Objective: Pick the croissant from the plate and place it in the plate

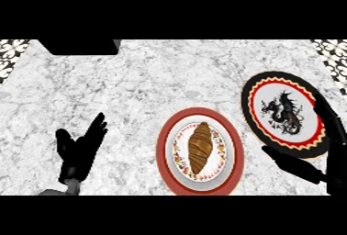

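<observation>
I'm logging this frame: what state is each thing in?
croissant: lying on the red plate, untouched.
red plate: holds the croissant.
dragon plate: no food on it.
left hand: open, fingers up, resting at lower left.
right hand: open, spread at the dragon plate's right edge, holding nothing.

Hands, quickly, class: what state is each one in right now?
Left hand: open, holding nothing.
Right hand: open, holding nothing, spread by the dragon plate edge.

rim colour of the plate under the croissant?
The croissant plate has a red rim, white centre with a floral ring. Head view shows it best.
</observation>
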